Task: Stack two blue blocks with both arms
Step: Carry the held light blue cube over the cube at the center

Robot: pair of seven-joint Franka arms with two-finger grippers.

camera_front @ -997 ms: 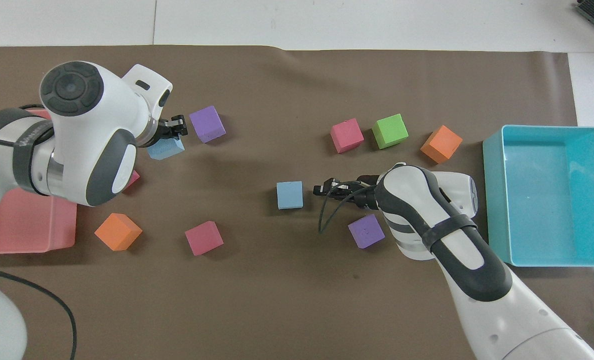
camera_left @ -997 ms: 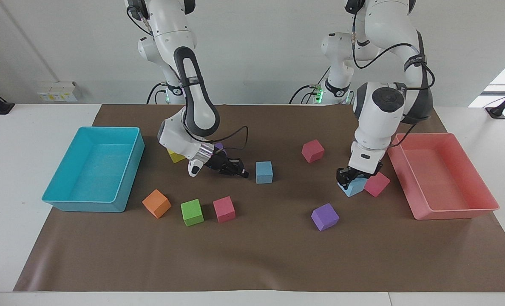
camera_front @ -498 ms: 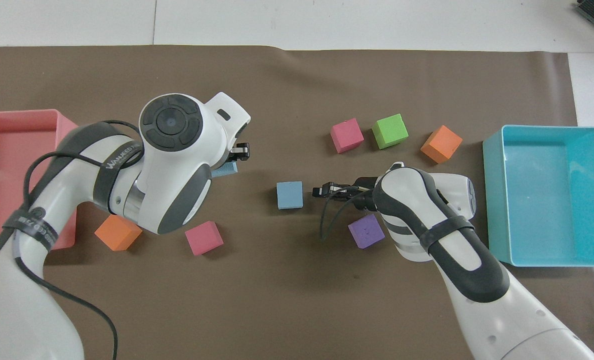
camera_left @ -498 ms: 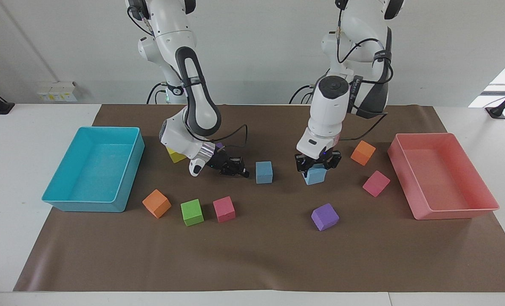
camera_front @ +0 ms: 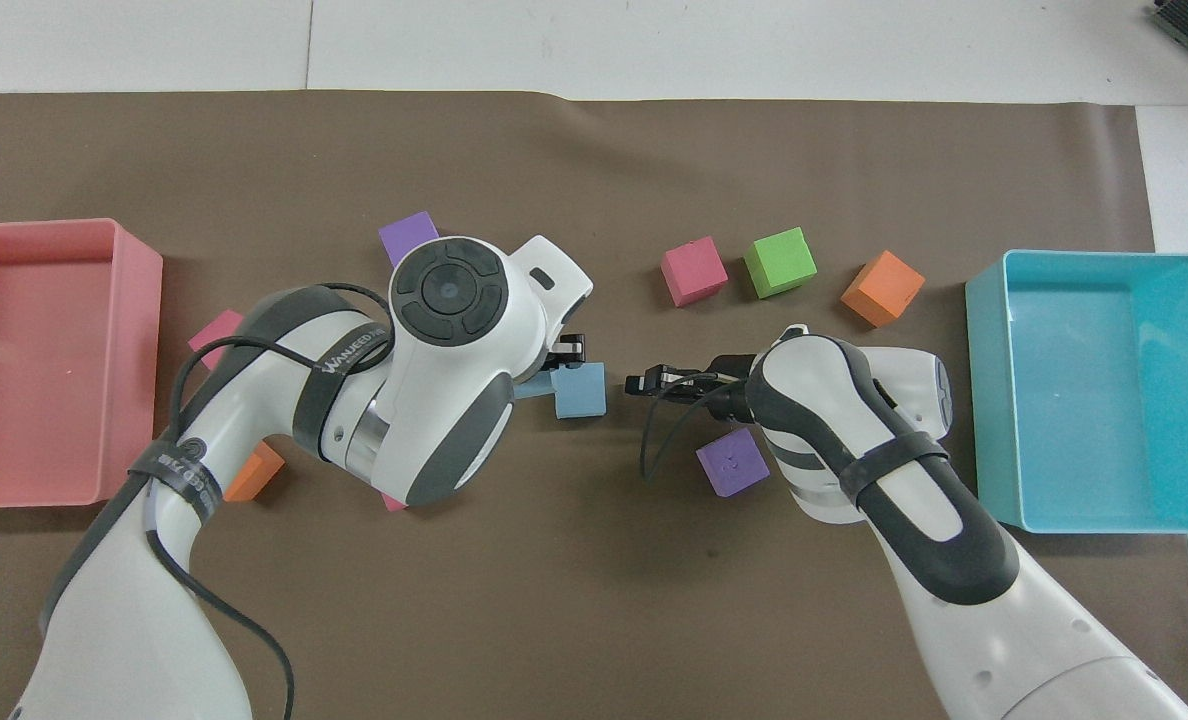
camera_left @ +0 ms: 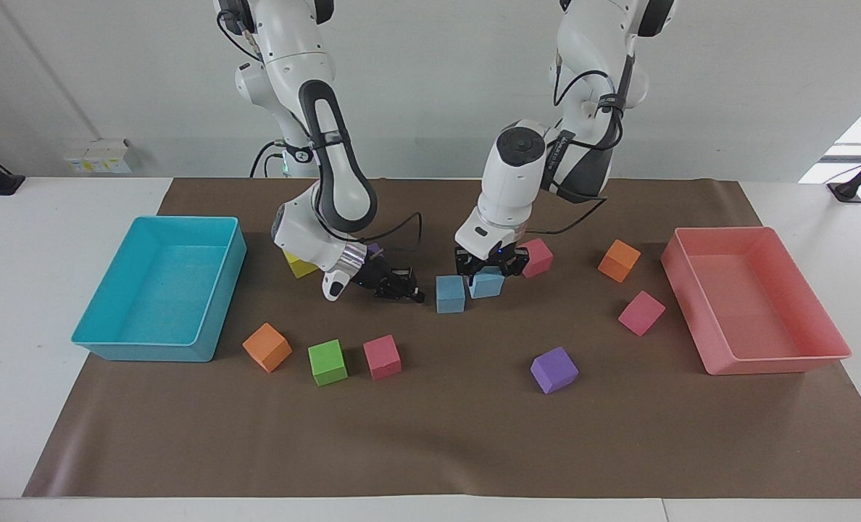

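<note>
A blue block (camera_left: 486,284) is clamped between the fingers of the left hand (camera_left: 490,270), which is seen at the centre of the facing view, just below the middle of the frame. The held block is raised off the brown mat (camera_left: 430,435) and is positioned just beside the second blue block (camera_left: 450,293), slightly higher than it in the frame; whether the two blocks touch cannot be determined. In the overhead view, the second blue block (camera_front: 581,389) is located at the frame's centre, and most of the held block is covered by the left arm's wrist.

The right hand (camera_left: 405,290) is held low over the mat, left of centre in the facing view, with its fingertips brought together on nothing. It is pointed toward the resting blue block and is kept apart from it.

A turquoise tray (camera_left: 156,290) is placed at the left of the facing view and a pink tray (camera_left: 753,301) at the right, both on the tabletop (camera_left: 10,290). Loose cubes are scattered across the mat: an orange cube (camera_left: 267,347), a green cube (camera_left: 327,362) and a pink cube (camera_left: 382,357) in a row at lower left, and a purple cube (camera_left: 554,369) right of centre.
</note>
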